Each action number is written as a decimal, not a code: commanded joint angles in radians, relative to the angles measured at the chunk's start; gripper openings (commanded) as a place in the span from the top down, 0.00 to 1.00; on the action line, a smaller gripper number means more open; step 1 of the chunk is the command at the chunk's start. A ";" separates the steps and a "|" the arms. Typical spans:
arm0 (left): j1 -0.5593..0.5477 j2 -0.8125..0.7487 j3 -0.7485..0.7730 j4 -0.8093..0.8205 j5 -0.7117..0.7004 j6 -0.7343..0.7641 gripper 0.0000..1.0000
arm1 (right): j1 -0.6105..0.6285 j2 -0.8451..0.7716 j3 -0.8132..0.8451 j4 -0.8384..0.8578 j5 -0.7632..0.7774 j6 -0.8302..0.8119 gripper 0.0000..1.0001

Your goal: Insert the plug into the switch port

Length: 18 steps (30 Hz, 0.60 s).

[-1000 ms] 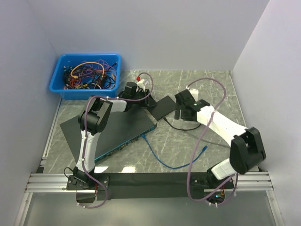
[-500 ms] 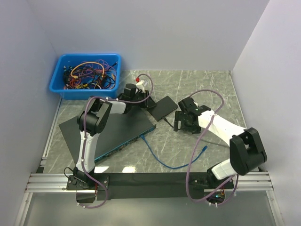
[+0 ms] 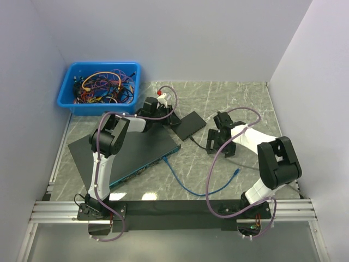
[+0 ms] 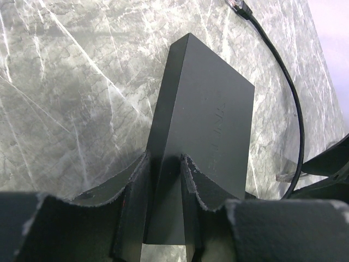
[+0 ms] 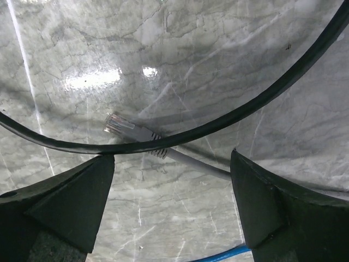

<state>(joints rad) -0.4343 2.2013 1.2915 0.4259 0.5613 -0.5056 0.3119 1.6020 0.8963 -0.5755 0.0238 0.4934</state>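
Right arm has folded back toward its base since the earlier frame, and the right fingers [image 5: 65, 196] have drawn away from beside the small black box [image 4: 207, 125] to hang low over the marbled surface [image 3: 245, 98]. They stand wide apart and hold nothing. Beneath the gap between them, the clear plug [image 5: 119, 124] of a grey cable lies flat on the surface, with a black cable [image 5: 256, 101] crossing just over it. A blue cable [image 5: 223, 255] shows at the lower edge of the right wrist view. Left arm has not shifted: the left fingers [image 4: 133, 185] are clamped on one end of the small black box, which rests on the surface. Faint raised lettering runs along the box's top, too dim to read.
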 commanded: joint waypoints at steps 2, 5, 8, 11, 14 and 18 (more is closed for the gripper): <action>0.016 0.012 -0.037 -0.205 0.003 0.033 0.67 | -0.007 0.053 -0.019 0.082 -0.048 -0.022 0.11; 0.017 0.009 -0.035 -0.208 0.002 0.036 0.67 | 0.006 0.047 -0.023 0.080 -0.055 -0.027 0.21; 0.017 0.011 -0.034 -0.211 -0.001 0.036 0.67 | 0.045 0.055 -0.020 0.063 -0.045 -0.030 0.26; 0.019 0.012 -0.032 -0.214 -0.001 0.036 0.67 | 0.084 0.065 -0.008 0.045 -0.025 -0.030 0.36; 0.020 0.015 -0.029 -0.217 -0.005 0.036 0.67 | 0.105 0.088 0.016 0.028 0.025 -0.038 0.50; 0.022 0.015 -0.027 -0.216 -0.006 0.038 0.67 | 0.141 0.116 0.049 0.002 0.076 -0.044 0.69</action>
<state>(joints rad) -0.4332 2.2013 1.2949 0.4194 0.5617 -0.5060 0.4221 1.6566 0.9459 -0.5835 0.0975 0.4370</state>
